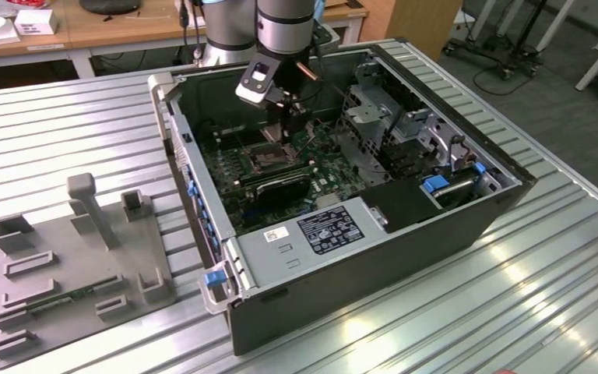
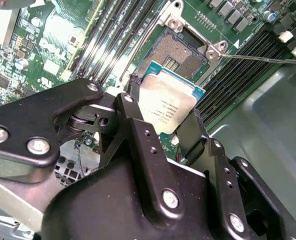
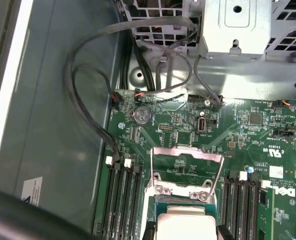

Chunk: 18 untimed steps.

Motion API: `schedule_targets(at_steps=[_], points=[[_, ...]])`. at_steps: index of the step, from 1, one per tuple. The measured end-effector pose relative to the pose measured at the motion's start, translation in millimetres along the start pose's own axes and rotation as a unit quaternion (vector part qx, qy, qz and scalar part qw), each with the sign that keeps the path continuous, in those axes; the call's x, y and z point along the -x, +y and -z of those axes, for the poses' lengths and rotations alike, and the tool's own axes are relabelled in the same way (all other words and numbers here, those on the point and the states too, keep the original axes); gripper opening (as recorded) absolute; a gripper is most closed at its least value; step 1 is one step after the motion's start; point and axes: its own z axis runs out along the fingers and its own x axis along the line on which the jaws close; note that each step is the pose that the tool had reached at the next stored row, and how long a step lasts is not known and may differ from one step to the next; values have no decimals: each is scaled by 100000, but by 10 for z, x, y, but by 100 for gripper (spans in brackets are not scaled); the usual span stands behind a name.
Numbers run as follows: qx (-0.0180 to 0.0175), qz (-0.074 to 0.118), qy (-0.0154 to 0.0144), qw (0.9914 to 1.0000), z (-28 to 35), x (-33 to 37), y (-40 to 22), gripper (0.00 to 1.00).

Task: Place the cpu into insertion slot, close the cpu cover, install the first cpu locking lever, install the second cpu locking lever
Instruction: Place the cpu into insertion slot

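In the second wrist view my gripper (image 2: 163, 107) is shut on the cpu (image 2: 165, 100), a pale silvery square chip held by two opposite edges between the black fingers (image 2: 133, 92). The cpu hangs tilted a little above and beside the open insertion slot (image 2: 180, 52), whose dark contact field is uncovered. A thin locking lever (image 2: 258, 58) sticks out sideways from the socket. In the first wrist view the cpu (image 3: 180, 225) sits below the raised cpu cover (image 3: 185, 151). In the exterior view the gripper (image 1: 286, 125) is inside the case above the slot (image 1: 268, 160).
The green board (image 3: 258, 135) lies in an open black computer case (image 1: 382, 257) on a slatted metal table. Long memory slots (image 2: 103, 40) flank the socket. Loose cables (image 3: 83, 100) and a metal drive cage (image 1: 377, 117) stand close by. A grey fixture plate (image 1: 71, 265) lies at the exterior view's left.
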Motion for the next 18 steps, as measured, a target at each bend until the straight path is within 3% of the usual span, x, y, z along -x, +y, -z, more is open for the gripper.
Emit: schedule_targets(at_steps=[2,7,12,18], points=[[-12,-50,12,100000,-1,0,1,54],[60,-2844,-56,99960,-18,0,-4,54],[71,-3125,22,99951,-41,-20,-67,54],[90,-3827,-10,99927,-112,-38,-75,54]])
